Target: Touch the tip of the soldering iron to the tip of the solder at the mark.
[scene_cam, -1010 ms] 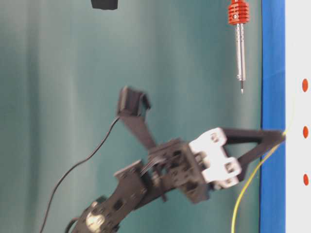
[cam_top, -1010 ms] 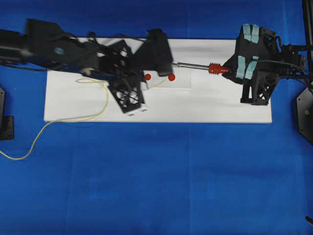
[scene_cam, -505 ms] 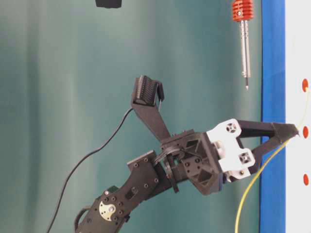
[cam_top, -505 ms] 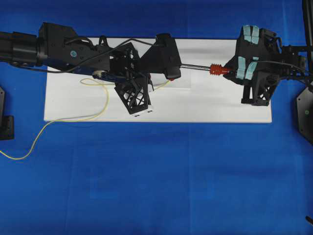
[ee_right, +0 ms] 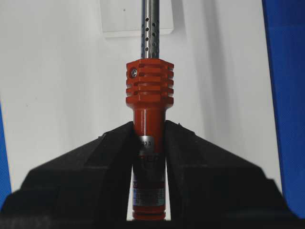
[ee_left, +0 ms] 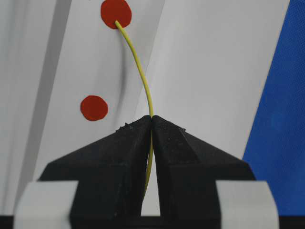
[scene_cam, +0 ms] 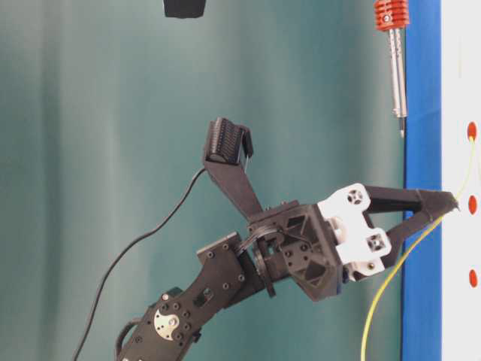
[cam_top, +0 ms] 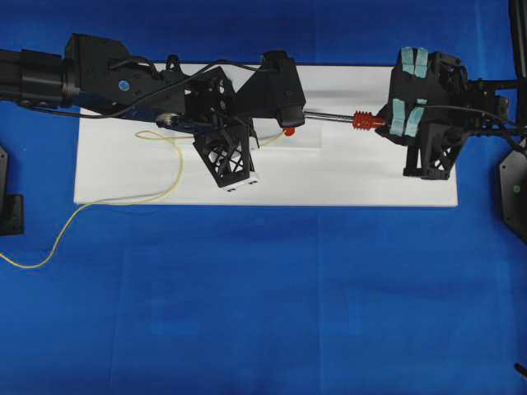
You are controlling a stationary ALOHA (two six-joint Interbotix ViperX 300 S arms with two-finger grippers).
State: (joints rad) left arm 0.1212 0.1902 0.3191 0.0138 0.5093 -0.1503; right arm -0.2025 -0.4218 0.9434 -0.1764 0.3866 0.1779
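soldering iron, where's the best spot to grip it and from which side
Grip the smooth red handle behind the ribbed collar of the soldering iron, coming from the cord end, as the right gripper does. The handle is round and thick enough for the jaws to clamp either side, the collar stops slipping forward, and the metal shaft and tip stay free.

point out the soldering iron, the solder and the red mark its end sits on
soldering iron [ee_right: 148,88], right wrist view, ribbed red collar
solder [ee_left: 141,76], left wrist view, free stretch
red mark [ee_left: 110,8], left wrist view, bare upper part
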